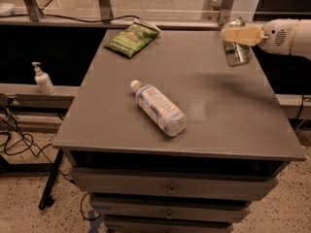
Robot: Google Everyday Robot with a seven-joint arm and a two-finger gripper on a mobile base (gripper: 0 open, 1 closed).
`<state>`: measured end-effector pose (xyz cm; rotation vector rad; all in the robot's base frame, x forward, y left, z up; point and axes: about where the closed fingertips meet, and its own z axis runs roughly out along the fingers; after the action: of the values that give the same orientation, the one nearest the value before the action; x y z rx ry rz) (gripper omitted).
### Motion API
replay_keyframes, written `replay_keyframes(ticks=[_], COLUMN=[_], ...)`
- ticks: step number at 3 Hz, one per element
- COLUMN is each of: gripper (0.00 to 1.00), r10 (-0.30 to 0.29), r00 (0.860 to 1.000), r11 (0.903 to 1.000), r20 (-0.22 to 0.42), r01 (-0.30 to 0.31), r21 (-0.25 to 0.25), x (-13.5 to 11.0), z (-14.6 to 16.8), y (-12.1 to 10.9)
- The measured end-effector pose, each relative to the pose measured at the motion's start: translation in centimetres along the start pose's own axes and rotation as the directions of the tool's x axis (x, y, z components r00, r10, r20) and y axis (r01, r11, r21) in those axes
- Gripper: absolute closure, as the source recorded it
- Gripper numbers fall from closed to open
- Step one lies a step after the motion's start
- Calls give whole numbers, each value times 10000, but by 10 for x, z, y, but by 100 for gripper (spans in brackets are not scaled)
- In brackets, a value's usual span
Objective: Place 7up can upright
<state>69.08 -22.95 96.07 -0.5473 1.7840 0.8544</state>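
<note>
Above the far right corner of the grey bench (218,125), a small silver aluminium 7up can (238,56) with a green-and-white label hangs in the air. It is clamped near its top by the robot's beige two-finger hand (234,35), which reaches in from the right on a white arm (291,35). The hand is closed on the can, which is close to vertical with a slight lean. It looks clear of the bench, with a soft shadow on the surface below it. Held by its upper end, the can's base is free to meet the surface first, which suits standing it upright; that step is not yet done.

The can's lettering cannot be read. Near the middle of the bench a clear plastic water bottle (159,108) with a blue-and-white label lies on its side, cap pointing far left, well apart from the can; its print is also illegible. At the far left corner rests a flat green snack bag (132,37), brand unreadable. A white pump bottle (43,78) stands on a ledge left of the bench, above dark cables (14,142) on the floor.
</note>
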Motion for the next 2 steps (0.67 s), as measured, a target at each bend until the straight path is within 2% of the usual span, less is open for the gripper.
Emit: replay_keyframes(ticks=[1, 2], gripper=[100, 100], r10=[377, 725], r00=[9985, 9910], r11=[9982, 9902], r20=[393, 1126], r01=[-358, -580], r21=[-489, -1267], x=[5, 18], z=[4, 9], y=[1, 5])
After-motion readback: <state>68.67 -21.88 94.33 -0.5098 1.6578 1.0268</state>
